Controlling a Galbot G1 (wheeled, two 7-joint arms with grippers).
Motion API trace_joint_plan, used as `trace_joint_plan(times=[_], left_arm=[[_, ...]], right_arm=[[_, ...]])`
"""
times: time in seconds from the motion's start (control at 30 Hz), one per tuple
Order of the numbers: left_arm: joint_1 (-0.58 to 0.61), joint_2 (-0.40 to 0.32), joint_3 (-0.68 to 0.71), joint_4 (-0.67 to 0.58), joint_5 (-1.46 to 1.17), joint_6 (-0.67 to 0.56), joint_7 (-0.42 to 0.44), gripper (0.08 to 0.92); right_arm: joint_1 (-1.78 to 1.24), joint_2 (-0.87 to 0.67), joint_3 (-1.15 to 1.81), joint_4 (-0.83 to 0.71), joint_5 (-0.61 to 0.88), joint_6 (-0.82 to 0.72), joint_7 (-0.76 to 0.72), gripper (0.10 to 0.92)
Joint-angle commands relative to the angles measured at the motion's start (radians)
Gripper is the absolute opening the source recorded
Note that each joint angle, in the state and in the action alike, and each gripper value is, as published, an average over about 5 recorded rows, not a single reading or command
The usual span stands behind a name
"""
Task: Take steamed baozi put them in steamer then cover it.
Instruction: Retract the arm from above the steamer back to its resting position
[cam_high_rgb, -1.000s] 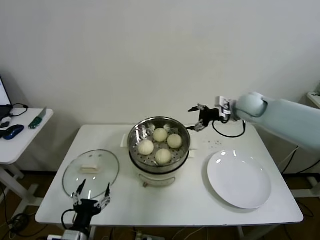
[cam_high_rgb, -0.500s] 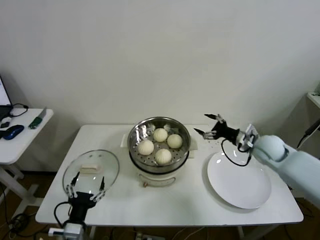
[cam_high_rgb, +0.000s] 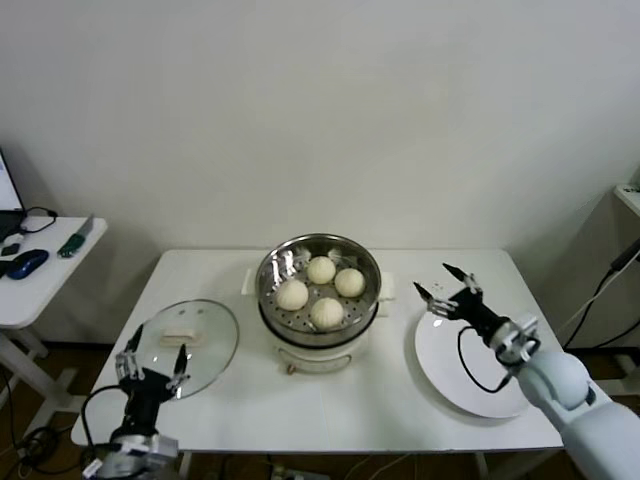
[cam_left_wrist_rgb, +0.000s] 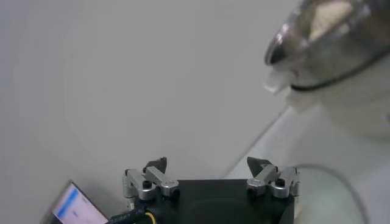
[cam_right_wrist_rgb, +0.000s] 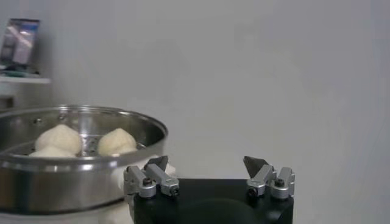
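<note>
Right claw (cam_high_rgb: 447, 288) retreated over plate (cam_high_rgb: 478, 385), wide; left claw (cam_high_rgb: 152, 360) wide; 4 pleated baozi (cam_high_rgb: 321, 288) in steel steamer (cam_high_rgb: 274, 272).

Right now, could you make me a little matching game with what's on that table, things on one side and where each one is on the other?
Things:
1. baozi
2. cover
3. white plate
4. right gripper

Places:
A. lying flat on the table, left of the steamer
B. open above the far edge of the plate
C. inside the steel basket
D. bare, right of the steamer

Pairs: 1-C, 2-A, 3-D, 4-B
</note>
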Motion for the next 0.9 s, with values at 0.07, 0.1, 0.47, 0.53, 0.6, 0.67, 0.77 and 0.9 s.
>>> trace_joint_plan(times=[0.07, 0.1, 0.47, 0.53, 0.6, 0.67, 0.77, 0.9], left_arm=[[-0.059, 0.132, 0.043, 0.092, 0.525, 0.123, 0.053, 0.823], [-0.075, 0.140, 0.054, 0.117, 0.522, 0.123, 0.052, 0.823], [-0.248, 0.150, 0.133, 0.422, 0.517, 0.056, 0.027, 0.823], [-0.274, 0.158, 0.139, 0.467, 0.521, 0.055, 0.022, 0.823], [-0.295, 0.165, 0.142, 0.504, 0.524, 0.055, 0.020, 0.823], [-0.317, 0.168, 0.141, 0.541, 0.529, 0.054, 0.013, 0.823], [-0.352, 0.167, 0.138, 0.589, 0.532, 0.049, 0.001, 0.823], [-0.394, 0.164, 0.137, 0.636, 0.522, 0.039, -0.016, 0.823]], right_arm=[[-0.301, 0.196, 0.314, 0.034, -0.108, -0.014, -0.008, 0.823], [-0.306, 0.202, 0.314, 0.033, -0.119, -0.014, -0.009, 0.823], [-0.311, 0.226, 0.311, 0.006, -0.199, -0.010, -0.018, 0.823], [-0.310, 0.230, 0.310, 0.003, -0.211, -0.005, -0.026, 0.823], [-0.310, 0.236, 0.307, 0.001, -0.222, -0.002, -0.033, 0.823], [-0.314, 0.240, 0.304, 0.001, -0.230, -0.001, -0.050, 0.823], [-0.326, 0.245, 0.302, 0.005, -0.247, 0.002, -0.076, 0.823], [-0.333, 0.250, 0.304, 0.004, -0.261, 0.009, -0.080, 0.823]])
